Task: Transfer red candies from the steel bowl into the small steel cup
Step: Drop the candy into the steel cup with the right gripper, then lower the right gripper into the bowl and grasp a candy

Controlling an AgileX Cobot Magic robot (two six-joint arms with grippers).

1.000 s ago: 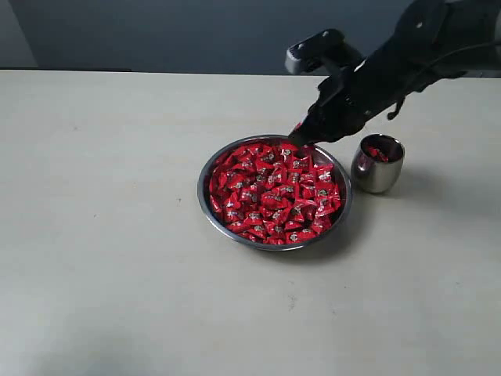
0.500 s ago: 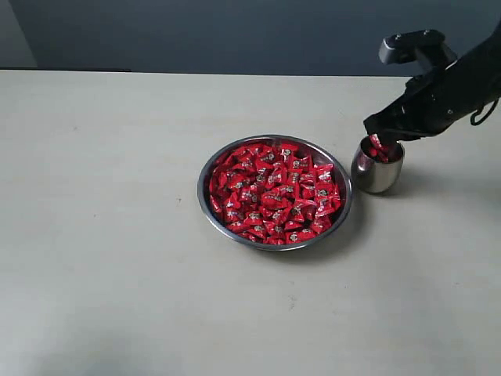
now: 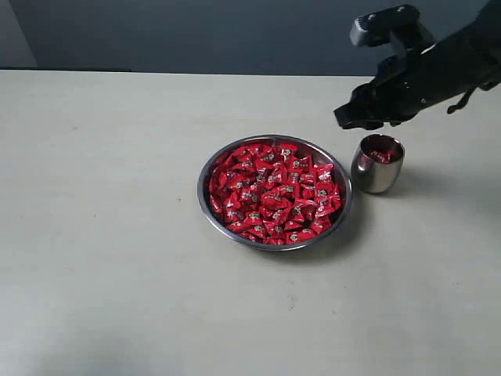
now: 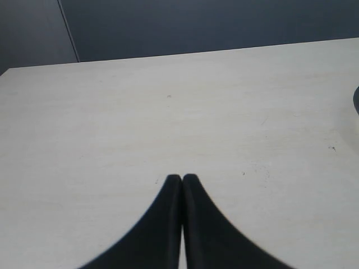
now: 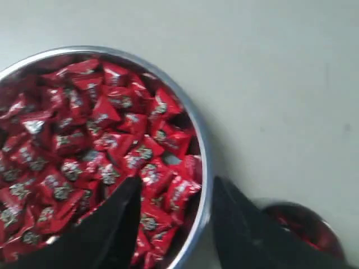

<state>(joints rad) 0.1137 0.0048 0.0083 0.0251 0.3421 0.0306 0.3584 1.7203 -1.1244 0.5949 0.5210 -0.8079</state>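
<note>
Your right tool [image 3: 349,117] hovers empty, jaws apart, near the small shiny steel cup [image 3: 374,174] and wide steel bowl [image 3: 200,182] of red-wrapped candies [image 3: 274,192]; left tool [image 4: 182,177] pressed together.

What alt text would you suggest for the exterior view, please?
A wide steel bowl heaped with red candies sits on a pale table, with a small steel cup holding a few more candies beside it on the picture's right. The right arm's black tool hovers above them near the cup, touching neither.
</note>
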